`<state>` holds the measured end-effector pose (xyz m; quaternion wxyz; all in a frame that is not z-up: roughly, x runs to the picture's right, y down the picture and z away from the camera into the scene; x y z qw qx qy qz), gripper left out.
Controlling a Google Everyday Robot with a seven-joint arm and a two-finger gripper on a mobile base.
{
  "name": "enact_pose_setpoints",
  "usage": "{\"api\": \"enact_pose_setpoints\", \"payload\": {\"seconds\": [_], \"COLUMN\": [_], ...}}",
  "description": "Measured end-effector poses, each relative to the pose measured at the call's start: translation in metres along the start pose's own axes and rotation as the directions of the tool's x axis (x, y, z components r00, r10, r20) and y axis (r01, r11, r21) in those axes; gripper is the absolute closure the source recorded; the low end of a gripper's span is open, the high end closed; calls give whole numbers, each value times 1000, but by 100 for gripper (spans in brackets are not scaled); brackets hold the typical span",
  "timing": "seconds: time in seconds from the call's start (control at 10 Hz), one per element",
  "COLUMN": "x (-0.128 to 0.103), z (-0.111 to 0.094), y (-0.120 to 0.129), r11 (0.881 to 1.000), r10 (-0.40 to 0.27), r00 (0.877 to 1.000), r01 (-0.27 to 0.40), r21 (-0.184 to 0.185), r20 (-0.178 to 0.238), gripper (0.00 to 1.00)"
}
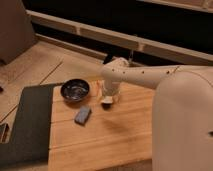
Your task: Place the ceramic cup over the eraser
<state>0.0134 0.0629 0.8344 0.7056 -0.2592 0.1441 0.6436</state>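
A light wooden plank tabletop [100, 135] carries the scene, with a dark grey-green mat [27, 125] lying along its left side. The robot's white arm [150, 75] reaches in from the right, over the bulky white body [182, 125] that fills the right of the view, and bends down near the middle of the tabletop. At its end the hand [110, 94] points downward, just to the right of a dark round bowl [75, 90] with a glossy inside. Directly under the hand, well above the wood, is the small white roundish ceramic cup [107, 100]; only its pale lower part shows beneath the hand, and a small shadow lies beside it. The hand holds the cup. The small black eraser cannot be made out; the spot beneath the hand and cup is hidden. In front of the bowl, nearer the camera, a flat blue-grey rectangular block [83, 115] lies tilted on the wood, apart from both bowl and cup. Behind the tabletop runs a long pale ledge [100, 35] against a dark background.
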Motion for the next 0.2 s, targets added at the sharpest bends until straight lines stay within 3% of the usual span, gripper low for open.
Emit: {"api": "enact_pose_setpoints", "payload": {"seconds": [0.2], "x": [0], "z": [0], "y": [1], "r11": [1000], "r10": [-1], "r00": [1000], "r01": [1], "r21": [-1], "r20": [0], "gripper": [38]}}
